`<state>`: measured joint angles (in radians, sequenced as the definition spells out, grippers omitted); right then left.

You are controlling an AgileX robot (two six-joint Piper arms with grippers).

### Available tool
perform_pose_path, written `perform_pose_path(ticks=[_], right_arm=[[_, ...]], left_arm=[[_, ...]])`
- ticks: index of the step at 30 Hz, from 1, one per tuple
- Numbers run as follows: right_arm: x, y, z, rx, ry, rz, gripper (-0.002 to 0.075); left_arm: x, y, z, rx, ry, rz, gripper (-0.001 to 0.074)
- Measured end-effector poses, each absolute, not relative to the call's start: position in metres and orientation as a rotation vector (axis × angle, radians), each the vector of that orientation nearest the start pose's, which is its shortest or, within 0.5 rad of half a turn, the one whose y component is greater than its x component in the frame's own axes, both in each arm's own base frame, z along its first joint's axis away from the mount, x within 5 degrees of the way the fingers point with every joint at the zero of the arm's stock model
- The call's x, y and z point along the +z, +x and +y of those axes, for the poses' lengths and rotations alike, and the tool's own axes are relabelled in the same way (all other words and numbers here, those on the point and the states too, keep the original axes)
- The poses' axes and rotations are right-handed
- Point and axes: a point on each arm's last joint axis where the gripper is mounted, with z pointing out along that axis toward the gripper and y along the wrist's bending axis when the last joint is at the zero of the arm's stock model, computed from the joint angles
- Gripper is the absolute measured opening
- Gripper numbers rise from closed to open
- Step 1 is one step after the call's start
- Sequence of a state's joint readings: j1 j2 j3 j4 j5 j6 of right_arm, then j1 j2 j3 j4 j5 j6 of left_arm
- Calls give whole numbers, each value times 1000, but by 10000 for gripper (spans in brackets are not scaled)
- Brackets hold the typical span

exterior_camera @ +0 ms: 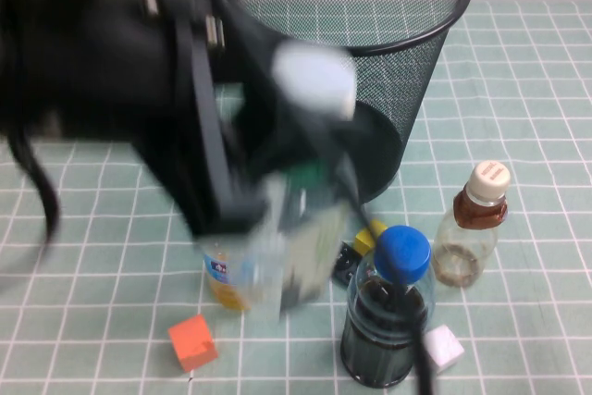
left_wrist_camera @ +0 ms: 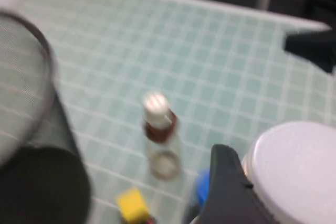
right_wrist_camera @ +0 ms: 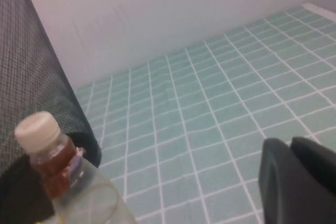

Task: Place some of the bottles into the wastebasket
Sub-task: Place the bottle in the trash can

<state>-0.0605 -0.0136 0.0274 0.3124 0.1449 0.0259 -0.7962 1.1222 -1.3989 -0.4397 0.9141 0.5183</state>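
Note:
My left gripper is shut on the squarish clear bottle and holds it tilted above the table, in front of the black wire-mesh wastebasket. The bottle's white cap and green neck label show; the arm is blurred. In the left wrist view the cap fills the corner beside one black finger. The small rounded bottle with a cream cap stands right of the basket; it also shows in the right wrist view. My right gripper is low, right of that bottle, fingers together.
A stout blue-capped bottle of dark liquid stands at the front. A slim bottle of yellow liquid is half hidden behind the held bottle. An orange cube, a white cube and a yellow block lie nearby.

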Motion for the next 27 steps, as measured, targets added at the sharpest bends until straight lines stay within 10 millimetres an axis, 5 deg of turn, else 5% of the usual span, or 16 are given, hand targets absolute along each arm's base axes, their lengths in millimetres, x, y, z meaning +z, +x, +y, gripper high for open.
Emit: perform_pose_path(ticks=[7, 12, 17, 27], right_arm=[[194, 57, 3, 433, 445, 1572, -1], [210, 53, 13, 520, 409, 1712, -1], [250, 52, 21, 503, 264, 1863, -1], [295, 88, 20, 355, 48, 2063, -1]], left_arm=[[563, 168, -178, -556, 1097, 1567, 348], [585, 234, -190, -488, 987, 1515, 348], [565, 303, -205, -523, 936, 1469, 348], [440, 414, -250, -523, 992, 1718, 348]])
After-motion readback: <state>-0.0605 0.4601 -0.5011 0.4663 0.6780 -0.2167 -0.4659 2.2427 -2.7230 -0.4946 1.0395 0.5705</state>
